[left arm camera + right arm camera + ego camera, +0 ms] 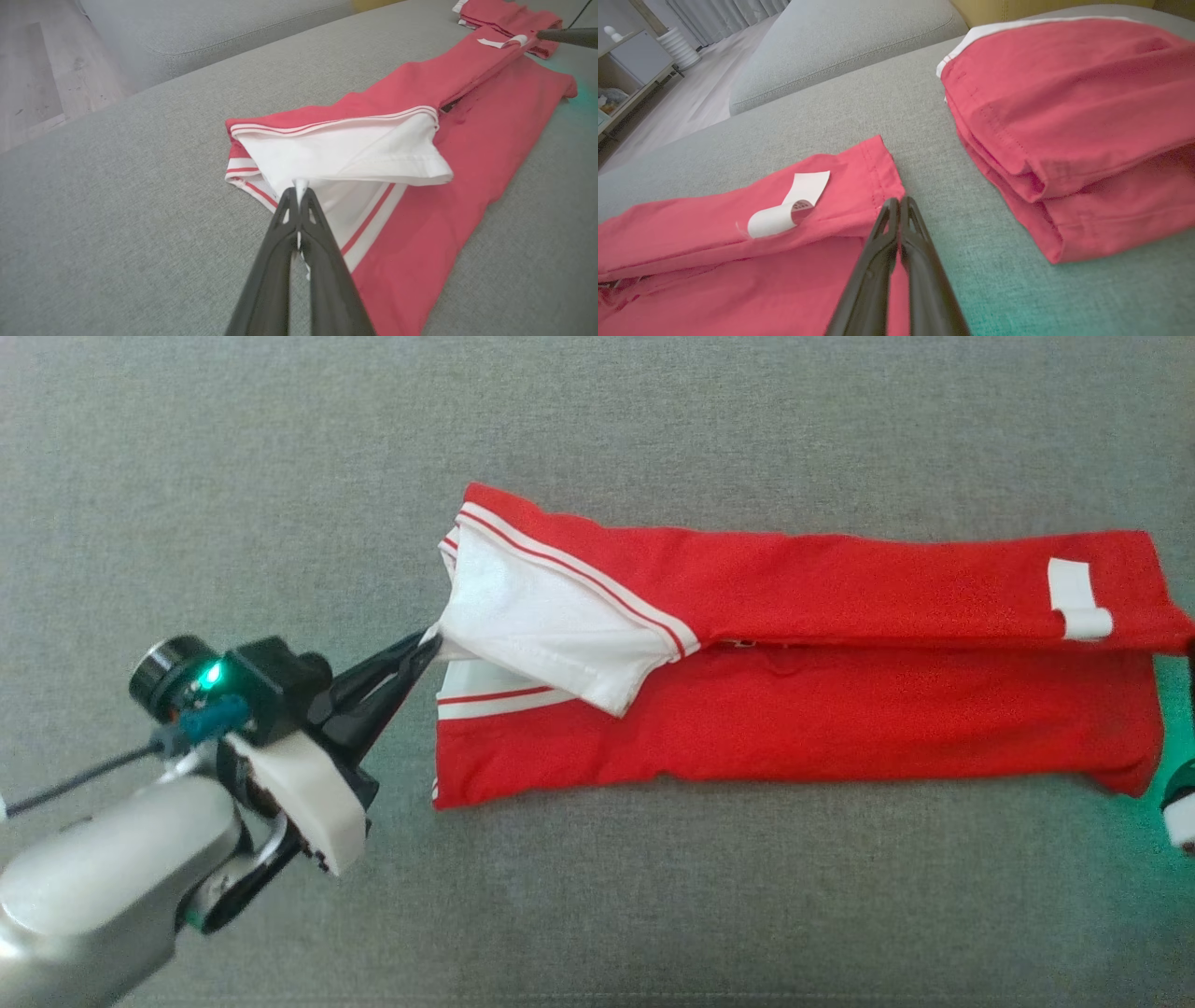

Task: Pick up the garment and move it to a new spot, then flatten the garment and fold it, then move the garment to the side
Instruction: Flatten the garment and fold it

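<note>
The red garment (840, 728) lies stretched across the middle of a grey sofa cushion (653, 915), running from 9 o'clock to 3 o'clock in the head view, folded lengthwise so that its upper half overlaps the lower. At the 9 o'clock end a white sleeve (541, 616) with red and white striped trim is turned over on top of the red cloth, and near the 3 o'clock end a small white label (1075, 599) curls up from the top layer. The left gripper (431, 639) comes in from 8 o'clock with its fingers pointing toward 2 o'clock; the left wrist view shows them closed tight on the edge of the white sleeve, a small peak of cloth standing out between the tips. The right gripper (899, 201) is at the garment's 3 o'clock end, and in the right wrist view its fingers are pressed together with the tips at the hem corner of the upper layer, just beside the label; whether cloth is caught between them I cannot tell. A separate folded stack of red cloth (1064, 116) rests on the cushion toward 2 o'clock of those fingers, apart from the garment. A pale wooden floor (37, 70) shows at 10 o'clock in the left wrist view.
</note>
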`<state>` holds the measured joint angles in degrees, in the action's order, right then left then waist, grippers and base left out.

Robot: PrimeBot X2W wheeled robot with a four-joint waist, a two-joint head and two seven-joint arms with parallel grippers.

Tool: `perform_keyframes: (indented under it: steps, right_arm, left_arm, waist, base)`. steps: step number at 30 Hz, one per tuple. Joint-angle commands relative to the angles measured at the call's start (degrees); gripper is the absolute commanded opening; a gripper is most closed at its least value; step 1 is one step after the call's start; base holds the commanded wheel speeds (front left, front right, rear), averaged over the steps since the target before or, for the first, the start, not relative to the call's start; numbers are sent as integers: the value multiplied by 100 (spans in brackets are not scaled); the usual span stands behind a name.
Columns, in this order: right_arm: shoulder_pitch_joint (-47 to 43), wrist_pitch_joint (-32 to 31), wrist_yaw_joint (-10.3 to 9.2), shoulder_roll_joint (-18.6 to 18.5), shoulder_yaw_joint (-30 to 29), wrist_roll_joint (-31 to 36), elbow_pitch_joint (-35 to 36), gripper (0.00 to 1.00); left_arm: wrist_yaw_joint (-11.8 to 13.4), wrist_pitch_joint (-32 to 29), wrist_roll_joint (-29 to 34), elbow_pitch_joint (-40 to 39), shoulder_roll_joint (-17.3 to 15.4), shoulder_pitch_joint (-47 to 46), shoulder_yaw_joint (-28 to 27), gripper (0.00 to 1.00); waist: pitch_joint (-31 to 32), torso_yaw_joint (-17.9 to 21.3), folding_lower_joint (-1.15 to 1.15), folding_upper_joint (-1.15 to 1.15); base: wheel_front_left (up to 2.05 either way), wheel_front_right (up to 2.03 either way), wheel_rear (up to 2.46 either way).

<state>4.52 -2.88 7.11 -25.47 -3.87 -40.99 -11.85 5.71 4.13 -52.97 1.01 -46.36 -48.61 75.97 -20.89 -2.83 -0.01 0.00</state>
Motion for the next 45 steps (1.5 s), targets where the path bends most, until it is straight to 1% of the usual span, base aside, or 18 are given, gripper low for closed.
perform_keyframes:
  steps: [1,2,3,4,5,8,11,13,16,17,21,24,26,31,36,37,39,45]
  right_arm:
    - [-110,14,37,-110,13,72,187,0]
    - [-128,30,37,-67,1,98,176,0]
    - [-141,55,37,-24,-8,131,158,0]
    - [-151,94,37,28,-30,169,131,40]
    - [-158,145,37,95,-57,198,105,100]
    - [-228,318,37,310,-81,268,52,100]
    - [-379,588,37,495,-84,321,57,100]
    - [-475,781,37,587,-90,383,47,100]
    - [-481,1007,37,739,-194,485,-129,100]
    - [-481,1007,37,739,-194,485,-129,100]
    - [-252,1131,37,946,-500,664,-567,100]
    - [-15,1122,37,1004,-706,791,-940,100]
    - [150,1090,37,1019,-822,887,-1208,100]
    - [503,874,37,1065,-1203,1180,-1997,100]
    - [629,474,37,1247,-1384,1575,-2538,100]
    - [637,411,37,1293,-1377,1614,-2560,79]
    - [628,332,37,1359,-1394,1661,-2556,0]
    - [533,499,37,1341,-1601,1844,-2280,0]
  left_arm:
    - [94,130,0,-45,-184,-8,-279,0]
    - [161,225,-14,-12,-153,70,-293,0]
    - [222,334,-44,20,-112,152,-315,15]
    - [288,449,-73,54,-66,236,-341,73]
    - [393,587,-83,93,-11,315,-383,100]
    - [815,929,-66,206,214,594,-588,100]
    - [1337,1074,-9,203,589,1029,-1072,100]
    - [1653,1082,273,40,942,1416,-1660,100]
    - [1951,1085,911,-175,1496,2196,-2455,100]
    - [1951,1085,911,-175,1496,2196,-2455,100]
    - [2038,1086,1790,-347,2191,3083,-3117,100]
    - [1974,1086,2294,-378,2607,3580,-3416,100]
    - [1847,1086,2520,-352,2826,3820,-3538,100]
    - [1579,1087,3019,-282,3204,4167,-3832,100]
    - [1308,1087,3324,-209,3396,4355,-4100,100]
    - [1267,1087,3372,-201,3420,4389,-4157,100]
    - [1184,1087,3447,-183,3470,4462,-4265,100]
    - [979,1087,3654,-117,3606,4652,-4511,100]
  waist:
    - [2,9,1,0]
    - [8,12,1,0]
    - [22,14,1,0]
    - [42,14,1,0]
    - [68,12,1,0]
    - [192,-2,1,0]
    - [345,-42,1,0]
    - [441,-87,1,0]
    - [594,-176,1,0]
    - [594,-176,1,0]
    - [767,-386,1,0]
    - [866,-577,1,0]
    - [913,-704,1,0]
    - [1030,-963,1,0]
    - [1157,-1101,1,0]
    - [1177,-1105,1,0]
    - [1223,-1110,1,0]
    - [1368,-1057,1,0]
  base:
    - [0,0,0]
    - [0,0,0]
    - [0,0,0]
    - [0,0,0]
    - [0,0,0]
    - [0,0,0]
    - [0,0,0]
    - [0,0,0]
    - [0,0,0]
    - [0,0,0]
    - [0,0,0]
    - [0,0,0]
    - [0,0,0]
    - [0,0,0]
    - [0,0,0]
    - [0,0,0]
    - [0,0,0]
    - [0,0,0]
